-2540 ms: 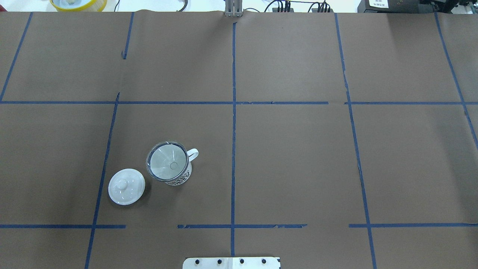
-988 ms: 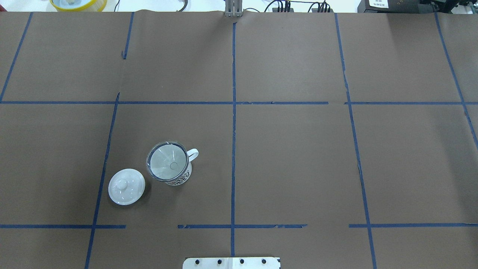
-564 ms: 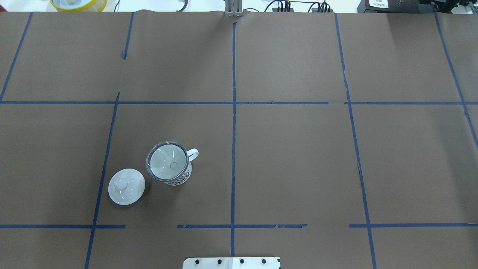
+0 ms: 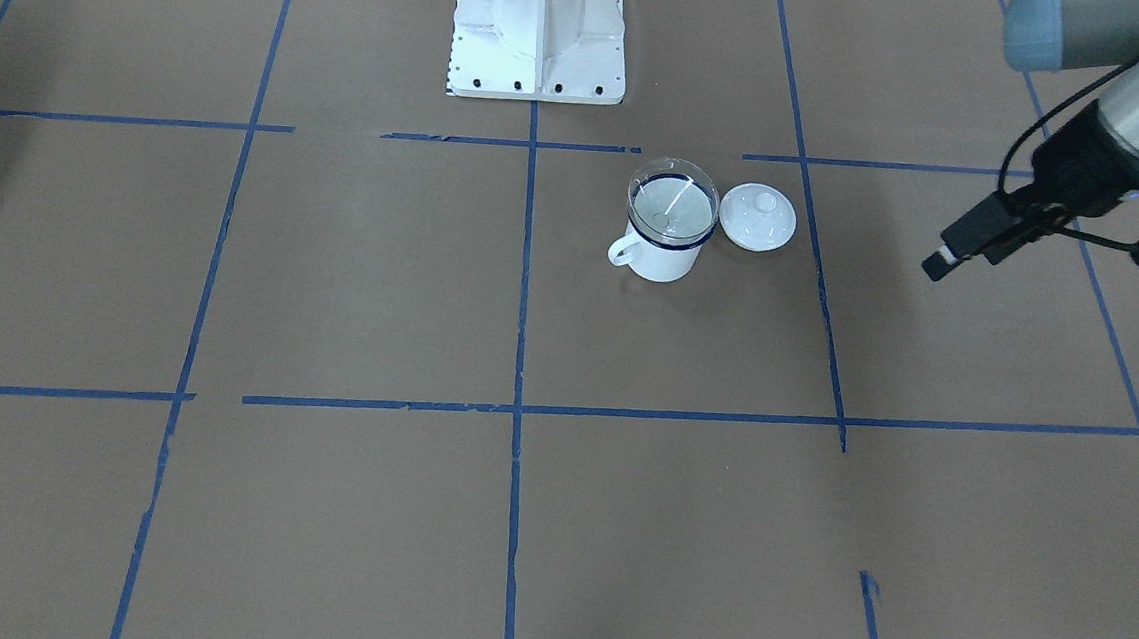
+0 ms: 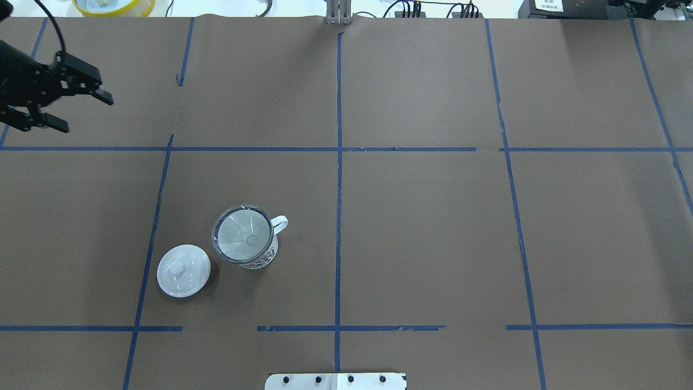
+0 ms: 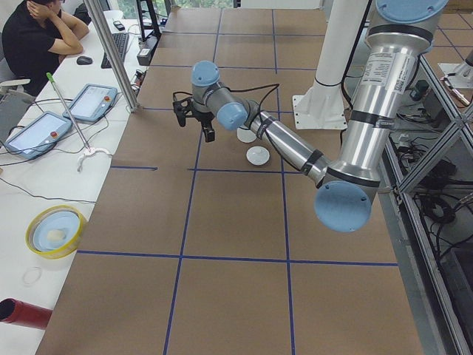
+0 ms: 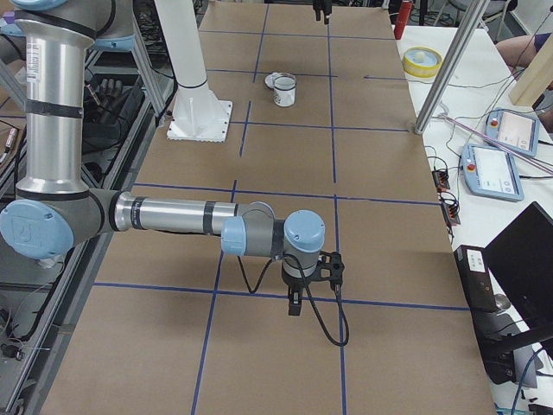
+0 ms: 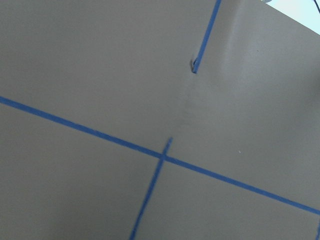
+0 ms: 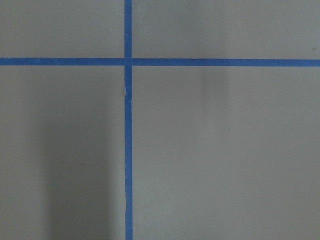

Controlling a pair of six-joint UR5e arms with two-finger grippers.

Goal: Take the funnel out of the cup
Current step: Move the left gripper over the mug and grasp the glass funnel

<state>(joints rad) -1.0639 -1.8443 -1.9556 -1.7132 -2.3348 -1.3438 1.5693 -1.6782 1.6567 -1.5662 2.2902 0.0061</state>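
The clear funnel (image 5: pixel 242 234) sits upright in the white mug (image 5: pixel 261 259), its cone resting on the mug's dark blue rim. Both also show in the front view: funnel (image 4: pixel 673 203), mug (image 4: pixel 661 257). My left gripper (image 5: pixel 85 113) is open and empty. It hangs over the far left of the table, well beyond and left of the mug, and also shows in the left side view (image 6: pixel 194 127). My right gripper (image 7: pixel 294 306) shows only in the right side view, far from the mug, and it is open.
A white knobbed lid (image 5: pixel 183 270) lies on the table just left of the mug, close to it. The robot's base plate (image 5: pixel 335 381) is at the near edge. A yellow bowl (image 5: pixel 113 5) stands beyond the far edge. An operator (image 6: pixel 37 37) sits at the side bench.
My left gripper has come into the overhead view at the far left, where no arm showed before. The funnel, mug and lid have not moved.
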